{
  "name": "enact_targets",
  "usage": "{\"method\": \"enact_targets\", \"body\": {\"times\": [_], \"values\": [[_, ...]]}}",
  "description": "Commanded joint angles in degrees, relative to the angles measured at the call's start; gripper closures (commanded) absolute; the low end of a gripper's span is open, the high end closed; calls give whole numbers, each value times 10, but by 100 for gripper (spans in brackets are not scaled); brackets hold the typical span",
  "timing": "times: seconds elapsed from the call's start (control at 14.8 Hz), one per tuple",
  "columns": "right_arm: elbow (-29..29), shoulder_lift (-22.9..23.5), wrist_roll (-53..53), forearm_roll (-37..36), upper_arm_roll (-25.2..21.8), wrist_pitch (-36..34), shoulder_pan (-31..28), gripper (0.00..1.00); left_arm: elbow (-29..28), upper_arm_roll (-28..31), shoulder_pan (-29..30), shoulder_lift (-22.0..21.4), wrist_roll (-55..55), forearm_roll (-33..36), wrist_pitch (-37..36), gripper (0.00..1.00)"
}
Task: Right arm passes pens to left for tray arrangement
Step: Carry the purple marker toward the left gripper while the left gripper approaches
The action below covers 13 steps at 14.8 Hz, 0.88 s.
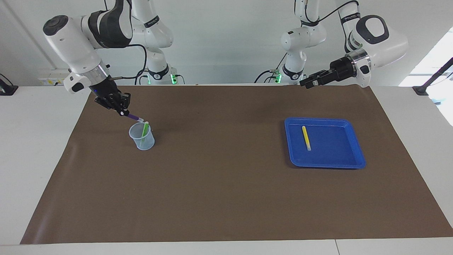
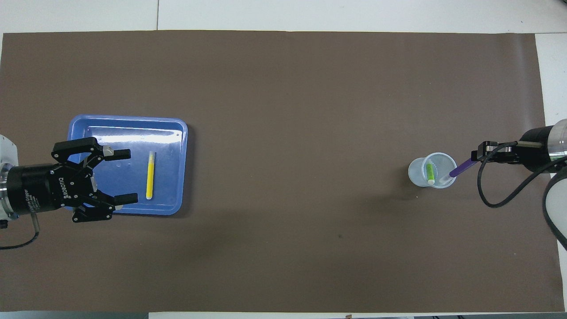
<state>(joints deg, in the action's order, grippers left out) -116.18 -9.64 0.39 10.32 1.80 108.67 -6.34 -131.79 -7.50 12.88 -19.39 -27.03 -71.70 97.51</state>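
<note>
Right gripper (image 1: 122, 110) I log pinching purple pen (image 1: 133, 116) over cup (image 1: 142, 137); left gripper (image 2: 122, 176) spread above tray (image 1: 327, 164).

white arms (image 1: 81, 39), silver wrist rings, black grippers (image 2: 119, 177), black cables

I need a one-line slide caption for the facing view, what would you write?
Right gripper holds the purple pen at the cup with the green pen; yellow pen lies in the tray; left gripper moves toward it.
</note>
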Motion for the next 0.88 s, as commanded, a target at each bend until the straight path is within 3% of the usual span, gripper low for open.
{"method": "enact_targets", "body": {"times": [0.0,0.14,0.81], "values": [[12,5,90,16,18,-5,15,100,-40,1,-39,-33,-36,-48,64,0],[14,6,196,84,20,7,46,100,-41,1,-63,-32,-65,-75,111,0],[27,30,565,262,20,198,252,100,-40,0,-126,-29,-84,-79,130,0]]}}
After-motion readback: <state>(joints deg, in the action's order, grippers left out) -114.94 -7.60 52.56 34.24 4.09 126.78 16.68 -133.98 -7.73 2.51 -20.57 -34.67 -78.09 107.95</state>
